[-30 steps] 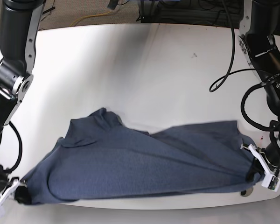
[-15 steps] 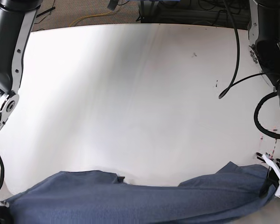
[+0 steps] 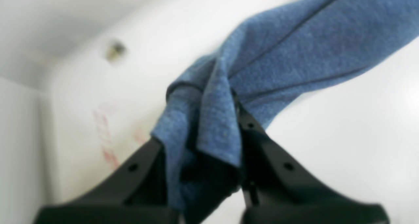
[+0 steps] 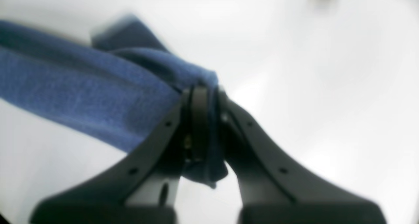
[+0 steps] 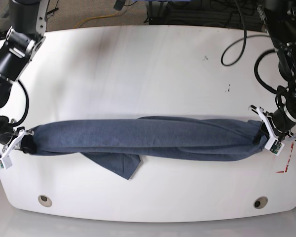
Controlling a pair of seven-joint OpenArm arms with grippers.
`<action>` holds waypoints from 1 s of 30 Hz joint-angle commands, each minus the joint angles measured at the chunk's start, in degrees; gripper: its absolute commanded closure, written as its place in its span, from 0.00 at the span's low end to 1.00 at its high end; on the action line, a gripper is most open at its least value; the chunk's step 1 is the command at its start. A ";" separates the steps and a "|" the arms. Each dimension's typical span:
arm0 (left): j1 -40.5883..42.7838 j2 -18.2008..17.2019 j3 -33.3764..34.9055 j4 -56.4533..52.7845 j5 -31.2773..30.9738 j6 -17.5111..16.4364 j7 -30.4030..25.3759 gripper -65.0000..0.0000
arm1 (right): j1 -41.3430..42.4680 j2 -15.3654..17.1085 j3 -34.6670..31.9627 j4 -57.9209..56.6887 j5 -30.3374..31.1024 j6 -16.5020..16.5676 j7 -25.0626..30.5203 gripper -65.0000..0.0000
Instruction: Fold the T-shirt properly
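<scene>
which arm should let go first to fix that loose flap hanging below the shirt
Right, probably. The loose flap hangs below the T-shirt nearer the right gripper; the left gripper is at the far end. Both are shut on the cloth.

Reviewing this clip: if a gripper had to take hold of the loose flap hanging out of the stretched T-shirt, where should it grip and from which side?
Probably the flap's pointed corner, approached from the table's near edge: it lies flat below the T-shirt, away from both grippers.

Navy heathered T-shirt (image 5: pixel 148 138), stretched into a long horizontal roll, one flap, perhaps a sleeve, trailing below.
</scene>
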 commanded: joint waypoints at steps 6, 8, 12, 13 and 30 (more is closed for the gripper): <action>9.79 -1.44 -0.93 0.86 0.07 0.56 -1.34 0.98 | -13.33 -2.81 8.00 1.23 1.08 -0.01 1.20 1.00; 12.61 -2.23 -0.93 0.86 0.07 0.56 -1.43 0.98 | -16.58 -3.78 10.20 1.23 1.61 -0.01 1.20 1.00; 15.86 -2.58 -0.93 0.77 0.07 0.56 -1.43 0.97 | -21.77 -4.04 11.96 1.23 5.74 -0.01 0.93 1.00; 16.74 -2.58 -0.93 0.77 0.07 0.56 -1.43 0.97 | -23.18 -4.04 12.14 1.23 7.15 -0.01 0.93 1.00; 27.29 -2.67 -3.56 1.74 -0.55 0.56 -1.34 0.41 | -33.99 -3.78 12.58 1.23 11.37 -0.01 1.37 0.41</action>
